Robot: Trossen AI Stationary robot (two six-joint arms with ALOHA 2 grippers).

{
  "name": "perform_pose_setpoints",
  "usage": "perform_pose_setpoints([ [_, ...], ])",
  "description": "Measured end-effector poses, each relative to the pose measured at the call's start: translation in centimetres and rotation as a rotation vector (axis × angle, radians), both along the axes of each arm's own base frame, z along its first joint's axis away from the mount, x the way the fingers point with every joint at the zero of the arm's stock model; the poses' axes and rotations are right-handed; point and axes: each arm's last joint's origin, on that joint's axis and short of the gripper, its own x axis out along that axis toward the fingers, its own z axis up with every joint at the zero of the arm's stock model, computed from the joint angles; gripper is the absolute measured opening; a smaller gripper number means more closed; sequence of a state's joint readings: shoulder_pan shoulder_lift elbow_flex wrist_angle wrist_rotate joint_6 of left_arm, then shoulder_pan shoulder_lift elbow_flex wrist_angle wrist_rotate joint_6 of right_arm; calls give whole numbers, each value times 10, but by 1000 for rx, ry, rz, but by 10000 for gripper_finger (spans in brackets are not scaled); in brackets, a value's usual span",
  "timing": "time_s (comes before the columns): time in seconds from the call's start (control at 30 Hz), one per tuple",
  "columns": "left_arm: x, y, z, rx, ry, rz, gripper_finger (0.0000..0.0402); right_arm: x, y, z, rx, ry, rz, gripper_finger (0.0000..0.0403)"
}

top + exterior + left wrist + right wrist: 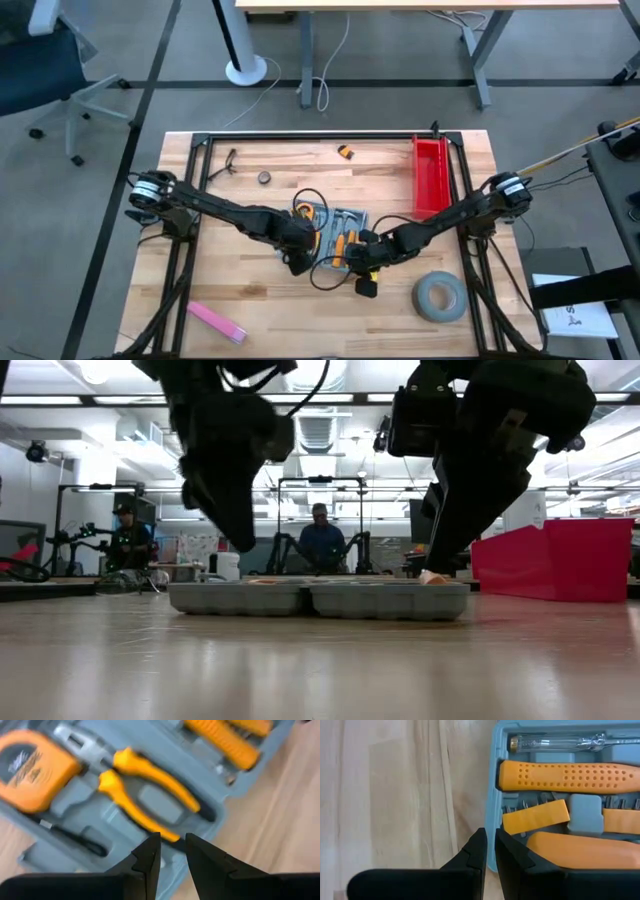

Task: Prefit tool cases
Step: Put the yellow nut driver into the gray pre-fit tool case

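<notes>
**Layout: case open at table centre**

The tool case (335, 232) lies open and flat near the middle of the table (250, 290), with pliers (145, 795) and other tools seated in its recesses. The left gripper (297, 262) hangs over its left edge, the right gripper (357, 262) over its right. The bin (430, 175) stands behind and right; the tape roll (440, 297) lies in front, right. A small item (345, 152), apparently a tool, lies behind.

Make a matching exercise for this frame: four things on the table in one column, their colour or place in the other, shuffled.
Things:
1. tool case
2. bin
3. tape roll
4. flat bar

Descriptions:
A. pink, near the front-left corner
B. red, upright along the right side
C. blue-grey, lying open at the centre between both arms
D. grey ring, front right

Pairs: 1-C, 2-B, 3-D, 4-A
</notes>
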State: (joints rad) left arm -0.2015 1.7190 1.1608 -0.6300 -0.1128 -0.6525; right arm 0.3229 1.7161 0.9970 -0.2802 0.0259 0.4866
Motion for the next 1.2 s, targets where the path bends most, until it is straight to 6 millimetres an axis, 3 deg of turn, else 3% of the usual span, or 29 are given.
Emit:
perform_pose_setpoints([
  [0.3, -24, 6, -31, -7, 109, 90, 83, 0, -1, 0, -6, 0, 7, 18],
  [0.6, -43, 9, -25, -25, 86, 125, 88, -2, -1, -1, 6, 26, 26, 18],
  [0.87, -59, 12, -31, -38, 101, 170, 110, -8, -3, -3, -12, 92, 18, 18],
  [1.2, -55, 10, -35, -68, 22, 161, 121, -2, -8, 25, -135, 125, -42, 18],
])
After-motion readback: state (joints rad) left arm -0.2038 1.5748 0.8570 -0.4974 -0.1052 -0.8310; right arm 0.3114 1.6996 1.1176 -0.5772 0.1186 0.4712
